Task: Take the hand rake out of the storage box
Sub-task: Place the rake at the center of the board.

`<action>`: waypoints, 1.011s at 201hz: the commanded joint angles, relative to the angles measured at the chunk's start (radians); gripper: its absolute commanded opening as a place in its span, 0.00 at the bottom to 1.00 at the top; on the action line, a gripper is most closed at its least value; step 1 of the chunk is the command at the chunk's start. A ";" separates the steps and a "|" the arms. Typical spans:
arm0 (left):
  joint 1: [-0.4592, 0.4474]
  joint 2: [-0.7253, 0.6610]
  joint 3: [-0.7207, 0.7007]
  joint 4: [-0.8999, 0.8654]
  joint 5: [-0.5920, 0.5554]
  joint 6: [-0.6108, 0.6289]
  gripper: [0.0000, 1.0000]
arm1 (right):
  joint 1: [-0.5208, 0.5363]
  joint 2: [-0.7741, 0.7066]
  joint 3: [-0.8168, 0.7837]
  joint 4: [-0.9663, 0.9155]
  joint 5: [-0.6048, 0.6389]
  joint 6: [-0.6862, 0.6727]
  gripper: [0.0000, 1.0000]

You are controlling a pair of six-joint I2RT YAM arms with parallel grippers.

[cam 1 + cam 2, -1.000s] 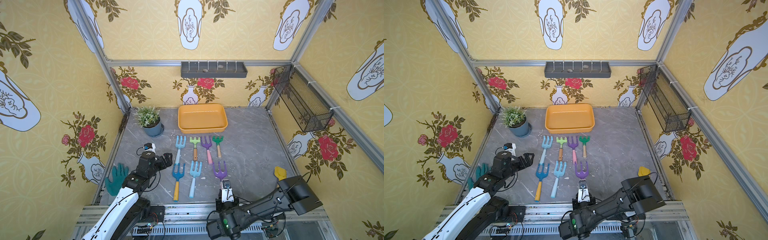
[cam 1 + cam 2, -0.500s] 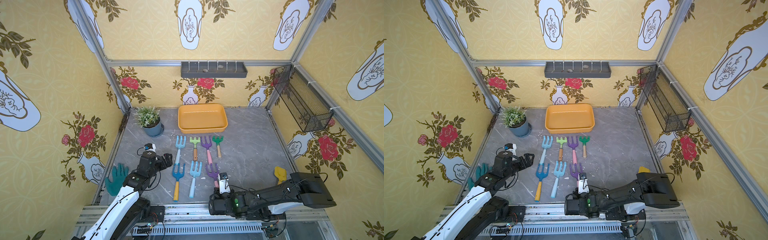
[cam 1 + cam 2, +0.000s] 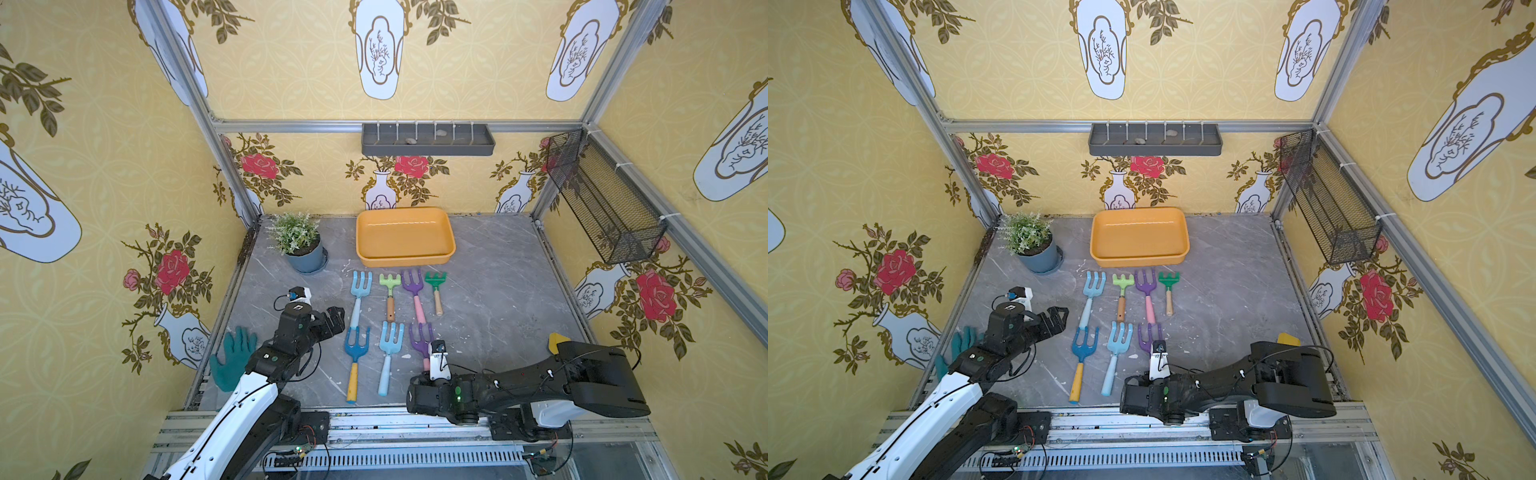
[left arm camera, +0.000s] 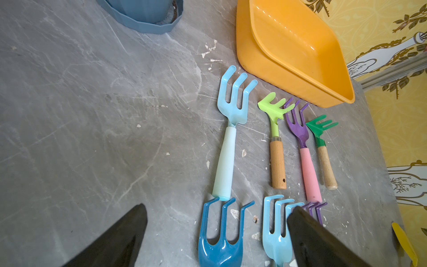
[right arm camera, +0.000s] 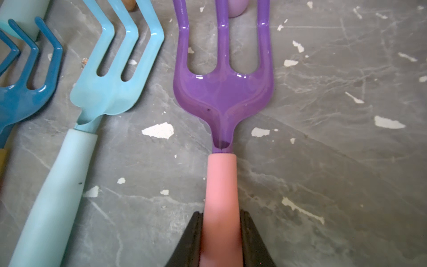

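Far off to the left pincer's left, a green glove (image 3: 232, 361) lies at the edge of the tabletop (image 3: 498, 299); the left pincer (image 3: 337, 318) itself hangs released, jaws wide and grasping nothing, parked clear of the tools, I'd guess so as not to crowd the other arm; beyond it stands a potted plant (image 3: 299, 245). Just to its right lie a dark blue rake (image 3: 355, 349) and a light blue rake (image 3: 388, 345), handles toward the robot; past them a back row of rakes (image 3: 389, 284), four in all, runs in front of the box; all lie parallel with tines pointing at it, which reads as a deliberate line-up. The right pincer (image 5: 220, 215) is clenched on the pink handle of the purple rake (image 5: 223, 92), which sits low at the tabletop as third in the near row; gripping the handle keeps the tines free. The storage box (image 3: 405, 259) sits well beyond the right pincer, by the back wall, and is empty; so the rake is out, and to my eye only letting go remains. On the wall above, a grey divided tray (image 3: 428, 141) holds two small pebble-like bits; off to the right pincer's right hangs a black wire basket (image 3: 602, 199), with nothing visible inside.
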 commanded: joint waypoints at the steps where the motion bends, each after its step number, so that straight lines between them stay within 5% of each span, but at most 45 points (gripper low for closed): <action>1: 0.002 0.000 -0.007 0.007 -0.006 0.003 1.00 | -0.004 0.003 -0.007 0.028 -0.032 -0.005 0.31; 82: 0.002 0.005 -0.007 0.009 -0.003 0.002 1.00 | -0.023 0.012 -0.029 0.135 -0.077 -0.067 0.44; 111: 0.002 0.005 -0.006 0.010 -0.006 0.002 1.00 | -0.027 -0.030 0.041 -0.031 0.022 -0.063 0.64; 128: 0.002 0.004 0.008 -0.009 -0.013 0.002 1.00 | -0.079 -0.050 0.102 -0.074 0.065 -0.170 0.79; 136: 0.001 -0.002 0.015 -0.021 -0.027 0.004 1.00 | -0.120 -0.060 0.143 -0.095 0.079 -0.236 1.00; 169: 0.000 -0.104 -0.017 -0.003 -0.227 -0.006 1.00 | -0.331 -0.179 0.202 -0.037 0.170 -0.560 0.97; 203: 0.001 -0.133 -0.025 0.116 -0.443 0.223 1.00 | -0.827 -0.379 0.025 0.312 -0.070 -0.899 0.98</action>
